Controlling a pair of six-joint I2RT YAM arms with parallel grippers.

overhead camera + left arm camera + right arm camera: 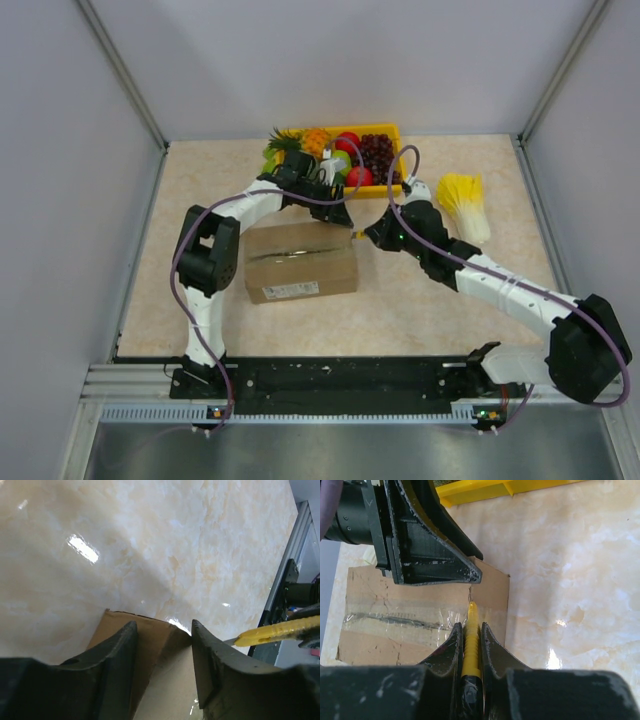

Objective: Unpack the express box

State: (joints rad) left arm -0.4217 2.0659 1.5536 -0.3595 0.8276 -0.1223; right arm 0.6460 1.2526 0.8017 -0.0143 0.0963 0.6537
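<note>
The express box (300,262) lies on the counter (200,180), fruit tray (392,130) behind it. Right of it is the right hand (362,234), cutter (472,640) in it.

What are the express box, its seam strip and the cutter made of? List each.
Express box: brown cardboard, matte, creased fibrous face. Seam strip: clear plastic tape, glossy and wrinkled. Cutter: likely yellow plastic body, smooth sheen; its blade is too small to judge.

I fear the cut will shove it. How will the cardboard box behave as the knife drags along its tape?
The cardboard box sits low and flat on a glossy table, so it probably slides rather than tips. The left end effector sits at its far edge, jaws apart, and may brace it. Its creased top may flex under the utility knife.
</note>
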